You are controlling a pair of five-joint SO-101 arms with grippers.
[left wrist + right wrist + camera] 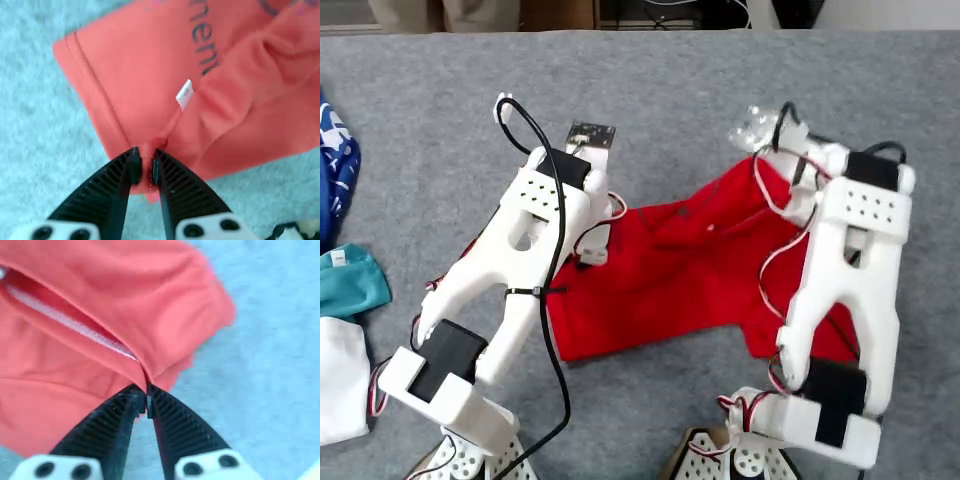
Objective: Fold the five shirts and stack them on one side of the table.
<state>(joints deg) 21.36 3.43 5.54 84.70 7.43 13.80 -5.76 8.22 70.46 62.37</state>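
Grey felt is covering the table [700,90], and the red shirt [680,270] is lying rumpled across its middle, between the two arms. At one edge the white shirt [340,380], blue shirt [335,160] and teal shirt [350,285] are sitting bunched together. Both grippers are pinching red cloth: the left gripper [143,167] is squeezing a hem fold, and the right gripper [146,400] is clamping an edge beside a seam.

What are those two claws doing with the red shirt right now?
Left gripper shut on edge of red fabric shirt. Right gripper shut on it too. Shirt not yet folded. Teal cloth apart.
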